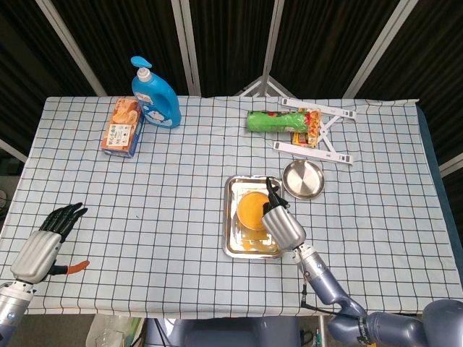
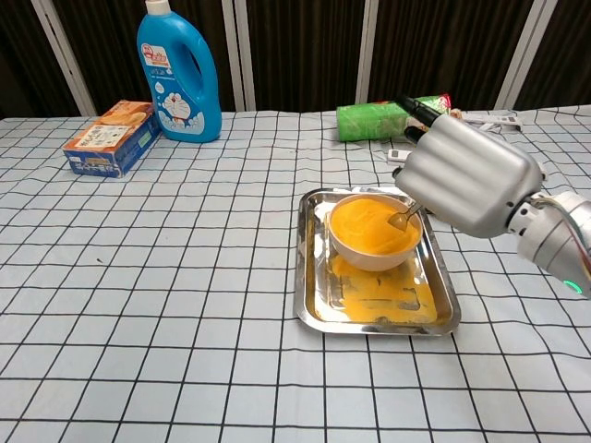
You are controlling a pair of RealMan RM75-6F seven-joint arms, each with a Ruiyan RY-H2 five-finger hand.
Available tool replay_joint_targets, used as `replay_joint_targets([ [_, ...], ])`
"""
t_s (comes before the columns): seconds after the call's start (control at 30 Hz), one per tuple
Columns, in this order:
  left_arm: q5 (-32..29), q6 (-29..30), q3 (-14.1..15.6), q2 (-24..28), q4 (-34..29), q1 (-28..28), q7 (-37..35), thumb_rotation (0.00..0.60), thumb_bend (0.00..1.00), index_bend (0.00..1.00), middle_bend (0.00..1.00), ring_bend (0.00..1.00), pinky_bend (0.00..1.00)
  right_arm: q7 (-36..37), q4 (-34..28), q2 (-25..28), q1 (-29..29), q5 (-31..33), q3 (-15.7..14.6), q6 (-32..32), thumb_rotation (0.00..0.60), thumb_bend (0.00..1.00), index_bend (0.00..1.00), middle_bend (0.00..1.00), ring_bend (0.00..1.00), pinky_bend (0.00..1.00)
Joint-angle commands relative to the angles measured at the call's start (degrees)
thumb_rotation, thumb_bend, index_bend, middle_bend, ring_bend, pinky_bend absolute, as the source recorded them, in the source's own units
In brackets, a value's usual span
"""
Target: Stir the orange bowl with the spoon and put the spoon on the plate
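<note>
- Right hand (image 2: 466,175) grips the spoon (image 2: 403,218); only the spoon's tip shows below the hand, dipped at the right edge of the bowl's orange fill.
- Bowl (image 2: 374,233) sits in the far half of a steel tray (image 2: 312,305), mid-bench. Orange spill on the tray floor, near side of the bowl.
- Plate (image 1: 303,180) lies on the bench just right of and beyond the tray, bare. In chest view the right hand hides most of it.
- Left hand (image 1: 45,242) hovers over the near left corner of the bench, fingers spread, holding nothing; well apart from the work.
- Status, judged: stirring step under way, spoon in the bowl. Cannot tell from this moment how much stirring is done.
- Left to do: finish stirring, lift the spoon clear of the bowl, carry it right and far to the plate, set it down, release.
- Risk, judged: orange fill clinging to the spoon may drip onto the cloth (image 1: 181,188) during the short transfer.
- Also on the bench: blue bottle (image 1: 154,90), box (image 1: 122,126), green pack (image 1: 273,120), all far side.
</note>
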Motion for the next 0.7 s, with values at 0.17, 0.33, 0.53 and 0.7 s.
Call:
replay_joint_targets([
  [0.17,-0.04,0.08,-0.02,0.03,-0.02,0.04,-0.10,0.600,0.00,0.00,0.00,0.00,0.00,-0.44,-1.47,-0.49,0.72,-1.20,0.53,-0.20,0.600,0.50,0.67,0.58,0.30,0.00],
  [0.33,-0.07,0.07,-0.03,0.05,-0.01,0.04,-0.21,0.600,0.00,0.00,0.00,0.00,0.00,-1.07,-1.64,0.10,0.54,-0.82,1.25,-0.05,0.600,0.50,0.67,0.58,0.30,0.00],
  [0.53,-0.09,-0.13,0.00,0.04,-0.03,-0.04,-0.10,0.600,0.00,0.00,0.00,0.00,0.00,-1.12,-2.22,1.56,0.06,0.04,2.33,0.45,0.600,0.50,0.67,0.58,0.30,0.00],
  [0.7,-0.16,-0.13,-0.02,0.00,-0.06,-0.02,0.08,0.600,0.00,0.00,0.00,0.00,0.00,-0.94,-2.28,2.44,-0.26,0.70,2.63,0.34,0.600,0.50,0.67,0.58,0.30,0.00],
])
